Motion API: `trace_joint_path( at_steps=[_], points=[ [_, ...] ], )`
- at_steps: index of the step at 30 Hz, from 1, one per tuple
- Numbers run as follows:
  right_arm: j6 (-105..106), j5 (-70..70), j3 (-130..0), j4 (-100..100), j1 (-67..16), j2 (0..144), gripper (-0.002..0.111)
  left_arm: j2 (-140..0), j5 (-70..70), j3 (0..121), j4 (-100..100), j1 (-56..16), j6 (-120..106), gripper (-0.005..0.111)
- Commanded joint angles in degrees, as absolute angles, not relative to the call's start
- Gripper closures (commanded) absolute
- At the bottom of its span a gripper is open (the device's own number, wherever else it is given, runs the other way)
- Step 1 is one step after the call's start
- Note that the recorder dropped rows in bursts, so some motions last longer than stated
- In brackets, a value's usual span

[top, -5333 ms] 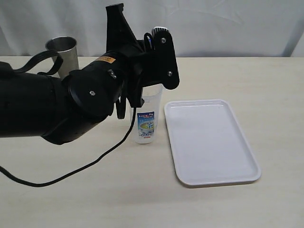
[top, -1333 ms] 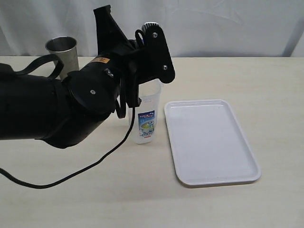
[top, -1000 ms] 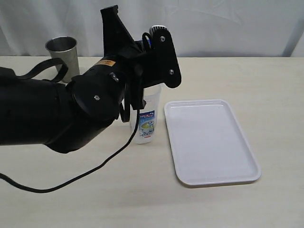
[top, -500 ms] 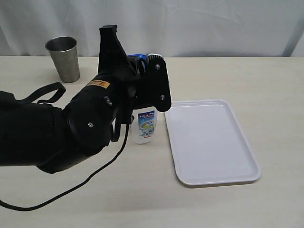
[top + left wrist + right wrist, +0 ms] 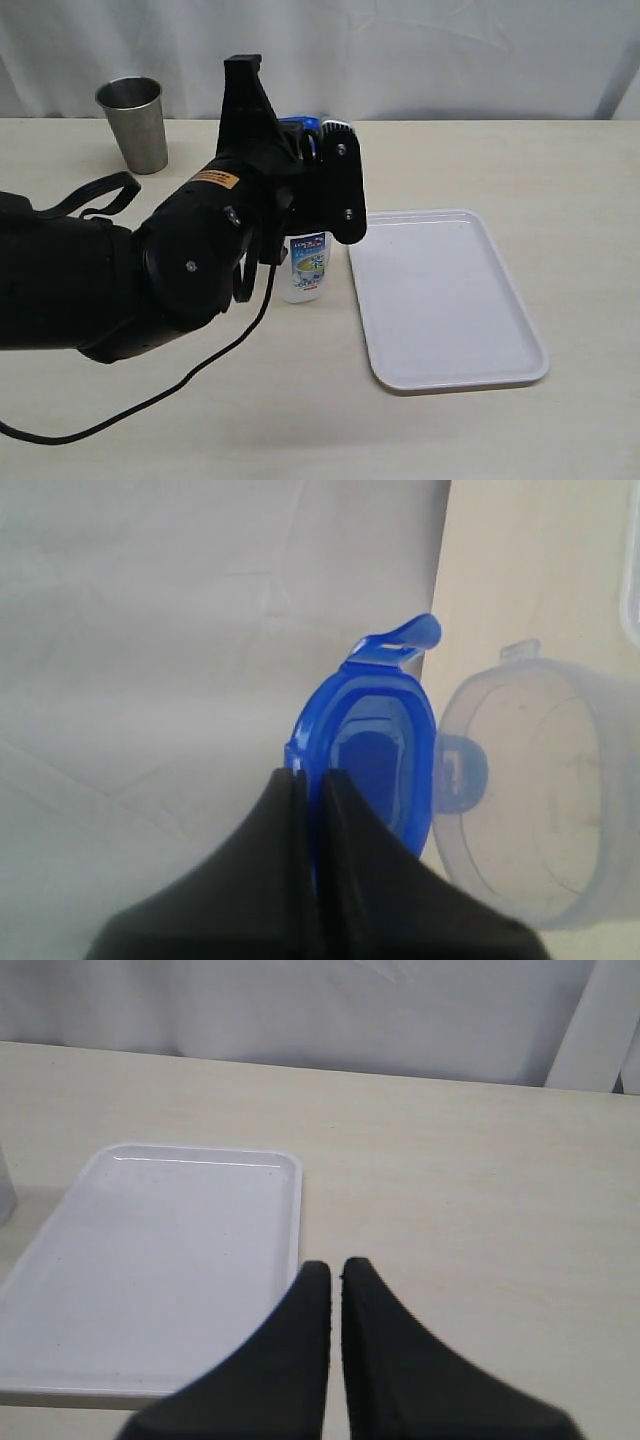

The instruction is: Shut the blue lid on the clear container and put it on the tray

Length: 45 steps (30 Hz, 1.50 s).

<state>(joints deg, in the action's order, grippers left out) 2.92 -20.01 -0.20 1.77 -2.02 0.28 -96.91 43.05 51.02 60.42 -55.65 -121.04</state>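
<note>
My left gripper (image 5: 318, 130) is shut on the edge of the blue lid (image 5: 298, 125), holding it above the clear container (image 5: 305, 268). The container stands upright just left of the tray (image 5: 445, 300), and my arm hides its top. In the left wrist view the gripper (image 5: 308, 776) pinches the lid (image 5: 372, 742) on edge, with one flap sticking out. The lid hangs beside the container's open mouth (image 5: 530, 795), not seated on it. My right gripper (image 5: 331, 1266) is shut and empty, over the table by the tray's (image 5: 150, 1250) edge.
A tapered steel cup (image 5: 133, 122) stands at the back left of the table. A black cable (image 5: 200, 365) from my left arm trails over the table in front of the container. A white curtain hangs behind the table.
My left arm has come down and carried the blue lid lower, close over the container's top. The steel cup, partly covered before, now shows in full. The right gripper has stayed still.
</note>
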Motion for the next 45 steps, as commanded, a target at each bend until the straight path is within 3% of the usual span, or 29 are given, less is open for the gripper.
trace_joint_path(
  at_steps=[1,45],
  points=[
    [3.09,-19.77,0.0,1.75,-2.18,0.0,0.104,-96.8,43.95,51.02,59.34,-55.98,-121.49,0.107],
    [3.09,-19.77,0.0,1.75,-2.18,0.0,0.104,-96.8,44.67,48.65,63.87,-58.03,-122.8,0.107]
  ],
)
